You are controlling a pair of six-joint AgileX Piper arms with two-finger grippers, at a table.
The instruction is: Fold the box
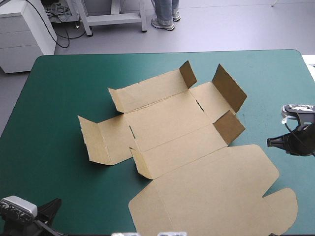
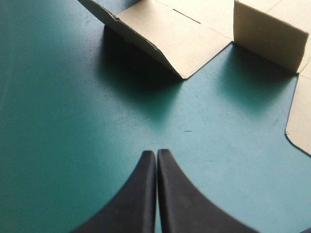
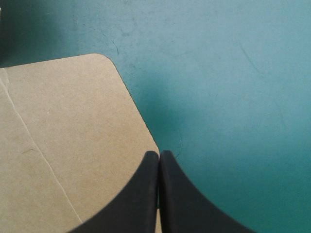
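Lying mid-table on the teal-green cover (image 1: 59,98), the brown box (image 1: 167,123) is resting mostly flat, its side flaps (image 1: 229,87) standing up and its lid (image 1: 216,196) spreading toward the near edge. The left gripper (image 2: 156,153) is hovering near-left, fingers pressed together and empty. The right gripper (image 3: 159,154), likewise closed, is seemingly sitting over the lid's right edge.

Likely a robotics lab: the bench (image 1: 64,98) with its teal-green cover stands on a plain grey floor (image 1: 221,29), with a white drawer cabinet (image 1: 22,29) and loose cables (image 1: 59,14) beyond it
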